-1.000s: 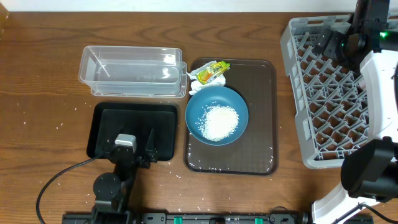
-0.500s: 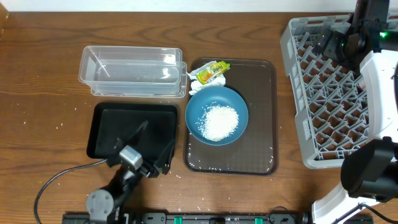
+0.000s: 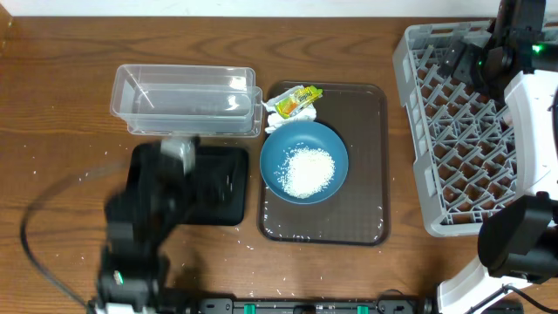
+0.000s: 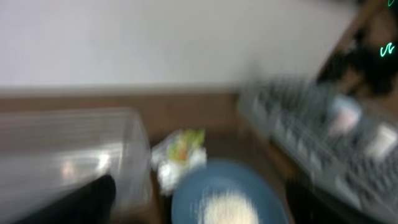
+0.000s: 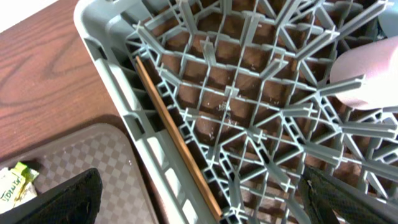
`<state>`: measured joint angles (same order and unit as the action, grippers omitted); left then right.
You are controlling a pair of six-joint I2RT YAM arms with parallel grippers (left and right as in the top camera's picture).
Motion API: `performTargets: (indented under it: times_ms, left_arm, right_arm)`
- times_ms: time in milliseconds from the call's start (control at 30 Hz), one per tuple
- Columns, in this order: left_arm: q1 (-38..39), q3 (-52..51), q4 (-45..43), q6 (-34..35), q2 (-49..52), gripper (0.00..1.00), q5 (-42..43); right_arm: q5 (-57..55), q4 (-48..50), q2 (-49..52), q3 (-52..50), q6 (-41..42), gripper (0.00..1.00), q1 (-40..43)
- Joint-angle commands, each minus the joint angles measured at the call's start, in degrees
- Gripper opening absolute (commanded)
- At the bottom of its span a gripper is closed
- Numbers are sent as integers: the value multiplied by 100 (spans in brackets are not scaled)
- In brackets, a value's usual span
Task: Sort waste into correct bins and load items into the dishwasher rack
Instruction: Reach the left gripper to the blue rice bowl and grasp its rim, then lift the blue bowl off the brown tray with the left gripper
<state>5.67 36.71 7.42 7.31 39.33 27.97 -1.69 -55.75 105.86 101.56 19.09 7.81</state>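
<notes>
Your left gripper [image 4: 202, 190], blurred above the shallow black rectangular tray [image 3: 234, 205], is spread and empty. Your right gripper [image 5: 199, 180], also spread, hangs over the large grey plastic lattice rack [image 5: 231, 96]; thin wooden chopsticks [image 5: 174, 130] lie along its 9 o'clock wall.

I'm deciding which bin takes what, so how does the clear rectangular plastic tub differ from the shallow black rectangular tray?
The clear rectangular plastic tub is see-through, the shallow black rectangular tray opaque. The tub's walls are taller than the tray's. The tub shows fully; the tray is partly under the blurred left arm. Both are rounded rectangles left of the brown serving tray.
</notes>
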Motion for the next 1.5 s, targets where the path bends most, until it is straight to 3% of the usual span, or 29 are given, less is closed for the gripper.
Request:
performTargets:
  times_ms: [0, 67, 167, 233, 433, 600, 667, 1067, 1200, 1333, 1467]
  left_arm:
    - [-13, 1773, 1180, -254, 1432, 90, 669]
    - [-13, 2551, 1764, -247, 2175, 90, 1303]
    - [-13, 2929, 1650, -219, 2900, 90, 2052]
    - [35, 3064, 1620, -52, 3300, 90, 2009]
    - [911, 3615, 2238, 24, 4033, 90, 826]
    - [2153, 4876, 4050, -20, 4815, 90, -1558]
    - [2540, 5206, 4422, -15, 5123, 90, -1996]
    - [3965, 5261, 3689, 411, 6212, 89, -1950]
    - [4133, 5261, 3477, 1327, 6634, 87, -2164]
    - [4155, 5261, 3484, 2474, 7069, 77, -2664]
    - [4157, 5261, 3432, 2887, 7434, 77, -3018]
  right_arm:
    - [-22, -2, -74, 11, 79, 99, 4]
    - [-22, -2, -74, 11, 79, 99, 4]
    - [-22, -2, -74, 11, 79, 99, 4]
    - [-22, -2, -74, 11, 79, 99, 4]
    - [-22, -2, -74, 11, 79, 99, 4]
    - [-22, -2, -74, 11, 79, 99, 4]
    - [-22, -2, -74, 11, 79, 99, 4]
    - [-22, -2, -74, 11, 79, 99, 4]
    - [-22, -2, -74, 11, 79, 99, 4]
    - [-22, -2, -74, 11, 79, 99, 4]
    - [-22, -2, -74, 11, 79, 99, 4]
